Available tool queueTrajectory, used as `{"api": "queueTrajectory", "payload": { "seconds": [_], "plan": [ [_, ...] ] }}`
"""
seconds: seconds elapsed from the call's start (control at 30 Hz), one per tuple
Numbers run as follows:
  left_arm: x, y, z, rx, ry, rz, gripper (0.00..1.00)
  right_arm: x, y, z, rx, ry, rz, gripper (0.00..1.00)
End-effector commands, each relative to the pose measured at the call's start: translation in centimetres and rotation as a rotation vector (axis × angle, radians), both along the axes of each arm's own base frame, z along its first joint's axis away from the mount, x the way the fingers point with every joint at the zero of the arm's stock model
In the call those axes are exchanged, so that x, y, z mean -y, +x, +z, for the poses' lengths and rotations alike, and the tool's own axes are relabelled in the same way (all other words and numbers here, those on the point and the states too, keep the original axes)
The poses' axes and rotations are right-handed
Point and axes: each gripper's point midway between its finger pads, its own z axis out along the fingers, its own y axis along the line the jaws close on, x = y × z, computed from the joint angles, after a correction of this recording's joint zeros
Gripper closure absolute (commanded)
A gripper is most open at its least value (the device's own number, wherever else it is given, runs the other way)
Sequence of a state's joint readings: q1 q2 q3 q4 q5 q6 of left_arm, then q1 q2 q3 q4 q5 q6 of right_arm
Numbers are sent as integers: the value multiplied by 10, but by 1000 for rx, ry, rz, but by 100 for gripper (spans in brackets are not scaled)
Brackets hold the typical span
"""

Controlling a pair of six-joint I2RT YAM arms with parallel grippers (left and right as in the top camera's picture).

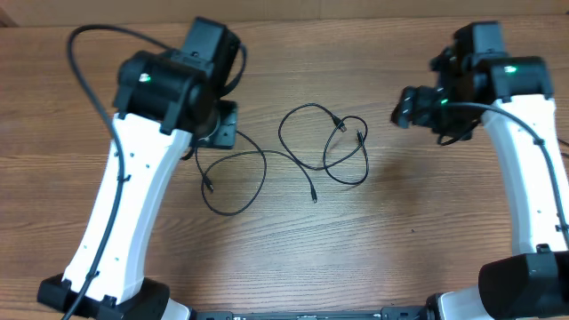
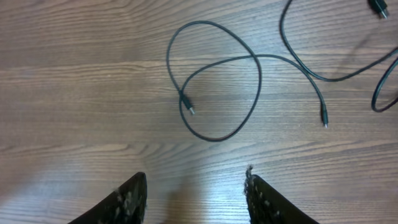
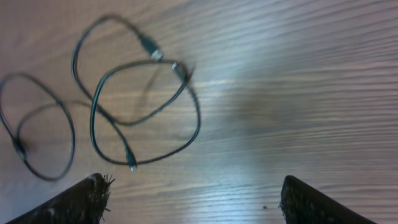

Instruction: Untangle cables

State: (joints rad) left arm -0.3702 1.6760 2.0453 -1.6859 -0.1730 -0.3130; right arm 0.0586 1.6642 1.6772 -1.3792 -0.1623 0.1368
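Thin black cables [image 1: 302, 151] lie in loose loops on the wooden table, between the two arms. One cable forms a loop at the left [image 2: 214, 81] with a small plug end inside it. Another forms overlapping loops at the right [image 3: 143, 106] with plug ends near the top. My left gripper [image 2: 196, 186] is open and empty, hovering above the table just short of the left loop. My right gripper [image 3: 193, 193] is open wide and empty, to the right of the loops. In the overhead view the left gripper is partly hidden under its arm [image 1: 209, 116].
The wooden table [image 1: 400, 231] extends all round the cables. Thicker black wires run along both white arms [image 1: 133, 187], whose bases stand at the front corners. A cardboard-coloured edge shows along the back of the table.
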Motion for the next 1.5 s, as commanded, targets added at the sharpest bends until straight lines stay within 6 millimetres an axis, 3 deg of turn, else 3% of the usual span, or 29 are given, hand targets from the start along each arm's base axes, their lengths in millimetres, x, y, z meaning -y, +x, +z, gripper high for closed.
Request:
{"api": "queueTrajectory", "payload": {
  "seconds": [0.0,0.3,0.5,0.63,0.8,0.97,1.37,1.47],
  "plan": [
    [-3,-12,5,6,-39,33,48,-32,-12,-11,-26,40,92,13],
    [-32,-45,8,48,16,133,46,-106,-16,-47,29,65,272,9],
    [-35,-51,12,69,8,137,44,-136,-8,-88,101,-13,352,9],
    [-34,-51,12,68,7,137,44,-140,-2,-118,107,-107,374,10],
    [-34,-51,12,68,3,143,43,-143,4,-153,67,-156,406,27],
    [-34,-51,12,68,3,143,43,-140,-3,-178,5,-193,487,32],
    [-34,-51,12,71,3,143,42,-137,-8,-210,-30,-250,729,32],
    [-34,-51,13,71,2,143,42,-138,-6,-210,-14,-254,759,27]
  ]
}}
